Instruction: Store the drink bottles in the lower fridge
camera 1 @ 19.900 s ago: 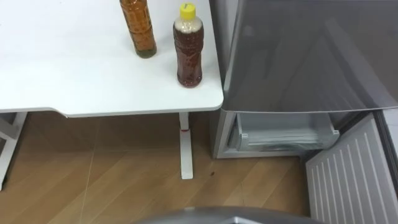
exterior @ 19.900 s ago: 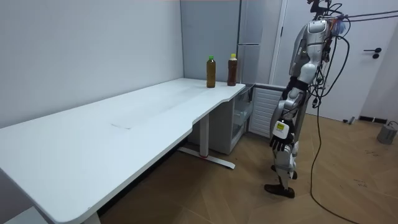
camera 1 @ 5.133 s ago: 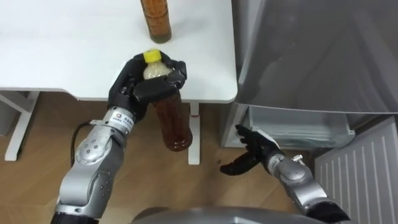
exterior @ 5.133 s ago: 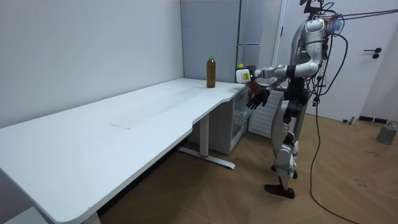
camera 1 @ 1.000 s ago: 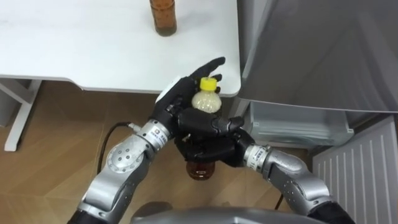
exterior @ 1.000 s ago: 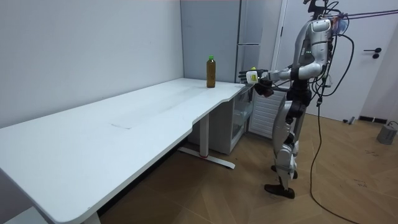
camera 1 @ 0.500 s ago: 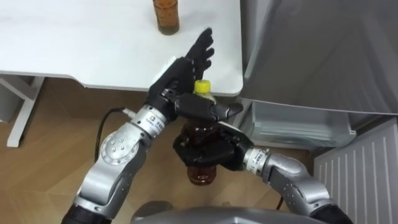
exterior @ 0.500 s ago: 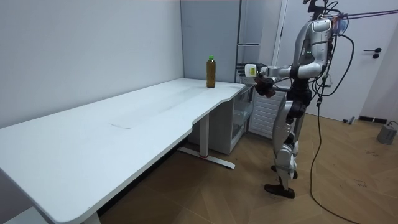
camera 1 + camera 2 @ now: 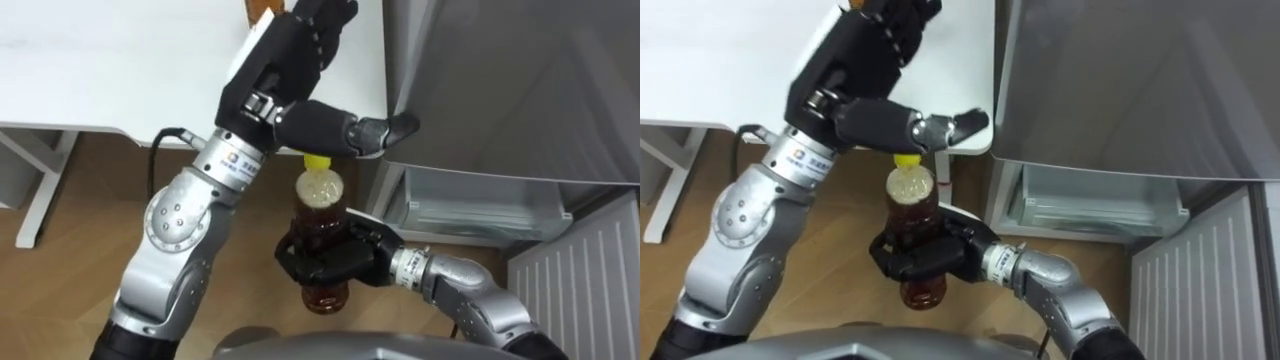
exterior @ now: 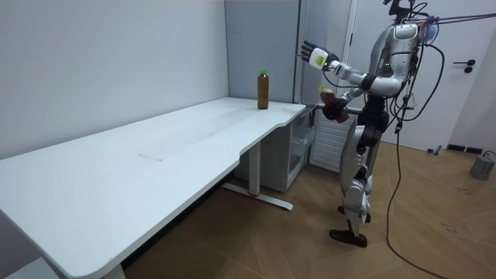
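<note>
Bare office-like room: long white desk (image 10: 155, 155), tall grey fridge (image 10: 310, 23), wood-plank floor (image 10: 434, 240).

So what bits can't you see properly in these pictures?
- The held bottle: in the eye views the right hand wraps and hides its middle.
- The second bottle on the table: in the left eye view the raised left hand covers it.
- The lower fridge: the grey upper door overhangs it, so its inside is partly hidden.
- The open lower door: cut off by the eye views' right edge.

Smooth, matt white bench (image 9: 100, 70); faintly glossy grey fridge (image 9: 500, 90), metal-looking; wood-grain floor (image 9: 60, 255); clear plastic bottle (image 9: 320, 215).
</note>
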### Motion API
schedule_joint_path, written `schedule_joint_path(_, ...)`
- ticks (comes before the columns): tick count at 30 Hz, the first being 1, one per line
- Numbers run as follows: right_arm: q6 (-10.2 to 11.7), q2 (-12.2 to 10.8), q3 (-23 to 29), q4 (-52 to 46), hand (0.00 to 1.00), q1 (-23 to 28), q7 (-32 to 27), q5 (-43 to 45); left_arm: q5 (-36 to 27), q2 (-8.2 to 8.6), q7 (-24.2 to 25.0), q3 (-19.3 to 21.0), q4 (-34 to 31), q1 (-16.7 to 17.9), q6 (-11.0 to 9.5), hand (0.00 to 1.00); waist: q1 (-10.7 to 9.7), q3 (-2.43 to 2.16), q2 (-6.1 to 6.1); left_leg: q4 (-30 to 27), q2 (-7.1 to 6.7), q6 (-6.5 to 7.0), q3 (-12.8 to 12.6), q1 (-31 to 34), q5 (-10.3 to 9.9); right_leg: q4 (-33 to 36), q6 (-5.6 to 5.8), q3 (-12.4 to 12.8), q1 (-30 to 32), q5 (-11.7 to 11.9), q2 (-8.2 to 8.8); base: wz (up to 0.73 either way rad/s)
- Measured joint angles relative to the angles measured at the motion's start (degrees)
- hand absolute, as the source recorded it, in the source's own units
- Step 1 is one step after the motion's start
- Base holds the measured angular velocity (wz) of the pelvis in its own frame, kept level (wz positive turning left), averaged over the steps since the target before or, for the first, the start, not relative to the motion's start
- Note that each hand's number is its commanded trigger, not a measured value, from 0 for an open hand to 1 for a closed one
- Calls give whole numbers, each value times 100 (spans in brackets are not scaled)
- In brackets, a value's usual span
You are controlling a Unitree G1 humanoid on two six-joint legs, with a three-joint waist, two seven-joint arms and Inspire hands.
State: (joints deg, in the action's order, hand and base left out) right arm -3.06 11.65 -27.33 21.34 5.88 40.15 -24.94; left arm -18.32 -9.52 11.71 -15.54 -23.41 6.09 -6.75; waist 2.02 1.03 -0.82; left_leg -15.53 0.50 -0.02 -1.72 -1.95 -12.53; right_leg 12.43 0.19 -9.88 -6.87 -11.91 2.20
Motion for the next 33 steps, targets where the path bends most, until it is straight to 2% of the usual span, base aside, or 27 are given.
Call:
schedule_joint_path(2,0,18,15,-4,100,14,37,72,-3,-8,-4,150,-84,1,-96,0,14,-9,14,-12,-3,0,-1,8,0,-34,0,5,-9,0,-3,0)
schedule_joint_path(6,0,23,200,-42,100,122,169,61,17,-13,-32,406,-95,1,-144,0,37,-44,71,-53,-9,1,8,18,1,-73,7,10,-28,9,-7,0)
schedule_joint_path(10,1,32,452,-38,100,167,210,65,64,16,-158,765,-161,0,-168,0,118,7,181,-13,-4,0,36,-43,0,-68,7,5,-67,8,-7,0)
schedule_joint_path(15,16,58,763,-41,100,327,223,13,101,-18,-324,1403,-577,1,-284,0,247,0,204,77,3,-4,25,-81,2,-85,6,-29,-110,8,-12,0)
schedule_joint_path(17,60,59,932,-69,100,508,229,20,109,-17,-514,1735,-715,8,-500,0,370,0,204,103,-1,-4,16,-144,2,-98,7,-27,-154,7,-10,0)
schedule_joint_path(18,61,54,968,-69,100,542,229,24,111,-18,-571,1825,-728,7,-546,0,407,3,199,113,-2,-4,12,-171,3,-105,7,-22,-164,7,-9,0)
schedule_joint_path(19,68,27,1054,-69,100,631,228,35,172,-16,-685,1996,-732,9,-639,0,477,10,185,129,-7,-5,14,-194,4,-146,7,-24,-211,7,-10,0)
schedule_joint_path(20,84,-3,1123,-69,100,709,226,94,295,-14,-810,2162,-732,20,-694,0,536,-4,168,171,-12,-6,28,-201,4,-182,7,-29,-242,7,-12,0)
schedule_joint_path(24,133,-4,1210,-73,100,828,227,192,506,-10,-1238,2550,-725,55,-753,0,769,-11,162,189,-13,-12,33,-272,10,-185,7,-13,-249,7,-11,-1)
schedule_joint_path(28,133,18,1306,-168,100,1005,239,203,739,-12,-1958,2985,-432,138,-806,0,879,-6,201,186,-17,-12,49,-360,10,-191,8,-59,-322,8,-8,4)
schedule_joint_path(33,133,42,1308,-170,100,1065,228,200,889,-27,-2790,3301,66,254,-820,0,962,-19,238,204,-20,-14,100,-353,9,-191,7,-99,-359,7,-9,2)
